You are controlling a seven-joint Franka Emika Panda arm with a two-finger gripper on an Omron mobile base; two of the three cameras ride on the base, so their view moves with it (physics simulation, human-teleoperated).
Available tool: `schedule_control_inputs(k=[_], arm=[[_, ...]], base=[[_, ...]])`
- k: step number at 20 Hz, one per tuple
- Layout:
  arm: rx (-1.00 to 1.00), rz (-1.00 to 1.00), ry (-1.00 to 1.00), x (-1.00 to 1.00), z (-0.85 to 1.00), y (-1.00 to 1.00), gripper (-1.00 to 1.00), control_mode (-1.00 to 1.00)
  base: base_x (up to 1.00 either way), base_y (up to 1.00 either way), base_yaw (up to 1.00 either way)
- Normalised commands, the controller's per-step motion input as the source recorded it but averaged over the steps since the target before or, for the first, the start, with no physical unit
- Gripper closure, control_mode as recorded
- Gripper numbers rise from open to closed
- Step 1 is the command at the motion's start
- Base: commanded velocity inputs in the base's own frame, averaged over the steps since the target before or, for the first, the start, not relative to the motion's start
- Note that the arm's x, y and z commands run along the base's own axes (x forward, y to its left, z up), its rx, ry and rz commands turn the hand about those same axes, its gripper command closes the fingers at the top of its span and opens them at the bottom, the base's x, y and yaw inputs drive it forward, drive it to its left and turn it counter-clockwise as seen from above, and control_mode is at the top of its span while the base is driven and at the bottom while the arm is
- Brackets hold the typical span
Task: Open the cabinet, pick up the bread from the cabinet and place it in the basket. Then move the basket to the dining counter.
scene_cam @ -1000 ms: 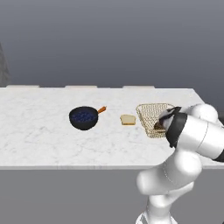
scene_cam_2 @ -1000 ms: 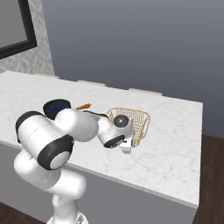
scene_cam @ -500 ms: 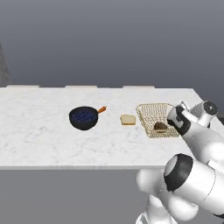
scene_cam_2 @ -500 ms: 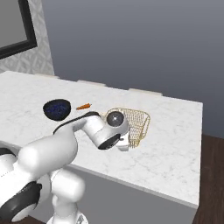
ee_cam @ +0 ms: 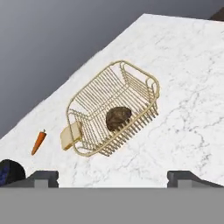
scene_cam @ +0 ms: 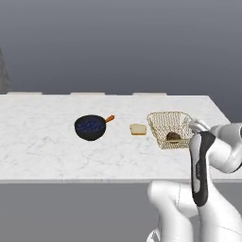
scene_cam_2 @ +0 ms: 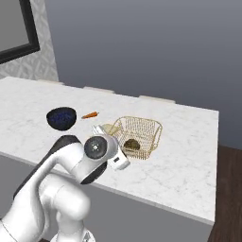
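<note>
While the gripper (ee_cam: 112, 177) hung with its jaws spread wide and nothing between them, well above the marble dining counter (ee_cam: 183, 87), the bread (ee_cam: 118, 118) lay inside the basket (ee_cam: 151, 83) ahead of it, a pale bread slice (ee_cam: 71, 135) close to the basket's side, a carrot (ee_cam: 39, 141) farther off.

a bread slice (ee_cam: 71, 135) lies up and left of the fingers. a carrot (ee_cam: 39, 141) is farther left. a dark bowl (ee_cam: 9, 171) sits by the left finger.
</note>
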Motion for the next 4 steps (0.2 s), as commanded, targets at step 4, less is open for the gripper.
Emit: schedule_control_inputs(k=[4], arm=[[-0.45, 0.18, 0.0, -1.0, 0.92, 0.09, -1.0, -1.0]], base=[[0.0, 0.0, 0.0]])
